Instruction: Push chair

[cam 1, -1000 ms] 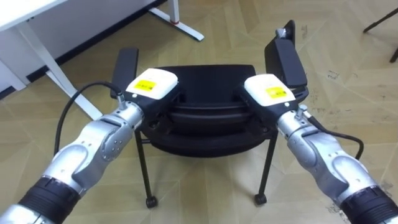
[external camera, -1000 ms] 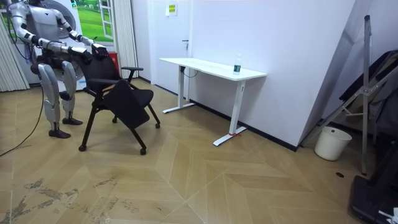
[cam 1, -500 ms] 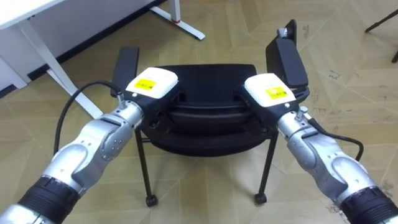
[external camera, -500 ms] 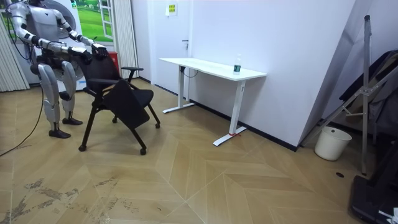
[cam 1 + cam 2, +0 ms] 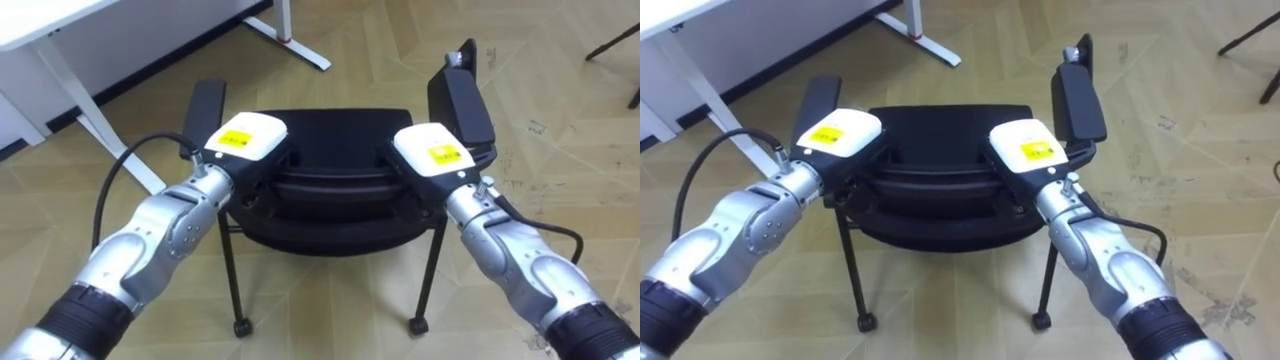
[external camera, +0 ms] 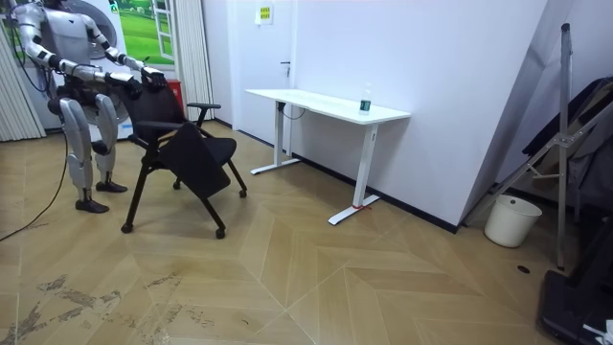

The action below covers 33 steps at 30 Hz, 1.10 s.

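Note:
A black chair (image 5: 330, 125) on castors stands right before me, its seat pointing away and its backrest (image 5: 335, 188) nearest to me. My left hand (image 5: 245, 138) rests on the left end of the backrest's top edge. My right hand (image 5: 432, 148) rests on the right end. In the room view I stand behind the chair (image 6: 187, 153) at the room view's left, both arms stretched forward to its back. The chair's armrests (image 5: 205, 105) (image 5: 460, 100) stick out on either side, beyond my hands.
A white desk (image 6: 326, 103) on white legs stands beyond the chair by the wall; its corner (image 5: 40, 25) lies at my upper left. A white bucket (image 6: 505, 220) and leaning dark frames (image 6: 565, 144) are at the room view's far right. Wooden floor (image 6: 316, 278) stretches between.
Both hands stay on the chair's backrest. The eye view has shifted very slightly; the chair looks unmoved in the room view.

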Tool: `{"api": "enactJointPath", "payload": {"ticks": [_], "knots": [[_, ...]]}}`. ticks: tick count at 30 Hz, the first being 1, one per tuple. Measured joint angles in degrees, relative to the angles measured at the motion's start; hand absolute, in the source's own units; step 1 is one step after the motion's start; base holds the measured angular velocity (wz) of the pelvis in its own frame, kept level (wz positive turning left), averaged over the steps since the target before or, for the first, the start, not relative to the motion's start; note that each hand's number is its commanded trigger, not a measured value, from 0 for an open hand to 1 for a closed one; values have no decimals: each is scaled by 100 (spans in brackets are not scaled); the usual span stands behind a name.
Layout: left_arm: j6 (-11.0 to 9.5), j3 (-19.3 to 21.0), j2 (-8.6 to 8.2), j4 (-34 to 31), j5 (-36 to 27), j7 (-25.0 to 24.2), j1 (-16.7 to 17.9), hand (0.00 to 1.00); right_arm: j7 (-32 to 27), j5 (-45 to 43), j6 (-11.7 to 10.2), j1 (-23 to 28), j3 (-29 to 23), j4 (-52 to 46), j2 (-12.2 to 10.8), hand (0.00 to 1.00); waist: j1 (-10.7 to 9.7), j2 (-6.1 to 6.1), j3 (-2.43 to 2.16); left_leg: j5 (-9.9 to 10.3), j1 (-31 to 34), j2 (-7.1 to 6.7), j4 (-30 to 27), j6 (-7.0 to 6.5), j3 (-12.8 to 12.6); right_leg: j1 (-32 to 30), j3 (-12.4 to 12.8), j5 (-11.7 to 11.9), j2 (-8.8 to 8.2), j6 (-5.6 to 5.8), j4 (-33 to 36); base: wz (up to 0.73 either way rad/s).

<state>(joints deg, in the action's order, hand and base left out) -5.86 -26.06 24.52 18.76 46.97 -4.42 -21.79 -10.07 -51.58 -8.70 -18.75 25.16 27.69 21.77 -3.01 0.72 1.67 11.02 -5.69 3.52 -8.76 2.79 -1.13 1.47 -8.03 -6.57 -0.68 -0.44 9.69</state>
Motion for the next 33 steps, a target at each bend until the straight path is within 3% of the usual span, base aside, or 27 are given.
{"api": "enactJointPath", "payload": {"ticks": [4,9,12,14,16,18,19,20,21,22,23,27,30,33], "knots": [[31,0,-57,69,103,111,-11,100,-155,-3,-3,-40,3,199,-95,100,-52,-74,42,1,20,-4,-96,1,22,58,-82,-11,-20,-4,14,9],[-67,-1,-98,308,116,205,-15,100,-167,-8,-23,-40,23,331,-153,100,-141,-149,50,31,104,-24,-450,-13,-8,47,-223,-215,-122,-6,361,16],[-58,1,-220,449,244,221,-35,100,-186,-20,-93,-37,27,456,-172,100,-166,-180,66,210,307,-6,-1135,12,-39,43,-404,-501,-214,-54,783,19],[-66,1,-325,676,263,258,-137,100,-211,-24,-122,-37,28,528,-169,100,-222,-173,68,307,637,62,-1893,37,-51,59,-544,-647,-238,-101,1006,33],[-80,-26,-394,838,274,275,-232,100,-239,-25,-118,-53,28,572,-185,100,-304,-153,88,328,1098,99,-2670,14,-152,146,-504,-721,-218,-167,984,45],[-112,-38,-498,1001,271,307,-363,100,-259,-25,-129,-90,-11,589,-115,100,-301,-85,110,427,1438,88,-2429,-54,-207,130,-461,-894,-193,-168,1091,22],[-104,-69,-538,1040,274,307,-397,100,-255,-22,-135,-116,-30,671,-94,100,-291,-72,117,349,1686,63,-2101,-81,-259,106,-442,-1026,-208,-146,1217,-20],[-111,-69,-571,1038,277,274,-385,100,-251,-23,-171,-109,-50,719,-66,100,-189,-54,107,-81,1876,58,-1989,-267,-338,32,-330,-1203,-224,-86,1467,-36],[-132,-69,-580,1043,277,257,-375,100,-252,-23,-183,-96,-60,741,-63,100,-127,-62,98,-111,1893,38,-2023,-294,-346,-16,-256,-1272,-251,-48,1586,-35],[-179,-68,-579,1040,257,261,-368,100,-270,-21,-181,-78,-73,726,-50,100,-149,-90,43,-71,1896,-59,-1999,-323,-377,-137,-226,-1340,-347,25,1704,-19],[-200,-61,-577,1024,247,333,-378,100,-333,-22,-180,-79,-74,651,14,100,-118,-103,29,-66,1921,-112,-1983,-366,-424,-230,-197,-1349,-403,62,1751,-11],[-202,-61,-572,992,208,417,-422,100,-563,-41,-173,-87,-53,612,71,100,-44,-113,21,-12,1913,-260,-2003,-519,-594,-353,-139,-1461,-635,178,1982,-8],[-208,-73,-567,1003,121,413,-493,100,-747,-43,-169,-130,6,612,131,100,30,-125,17,138,1874,-392,-2059,-641,-763,-406,-19,-1588,-840,309,2246,-14],[-210,-82,-571,1034,90,411,-528,100,-845,-43,-179,-202,59,719,149,100,48,-132,17,391,1850,-487,-2282,-763,-861,-736,-66,-1525,-1072,484,3223,-7]]}}
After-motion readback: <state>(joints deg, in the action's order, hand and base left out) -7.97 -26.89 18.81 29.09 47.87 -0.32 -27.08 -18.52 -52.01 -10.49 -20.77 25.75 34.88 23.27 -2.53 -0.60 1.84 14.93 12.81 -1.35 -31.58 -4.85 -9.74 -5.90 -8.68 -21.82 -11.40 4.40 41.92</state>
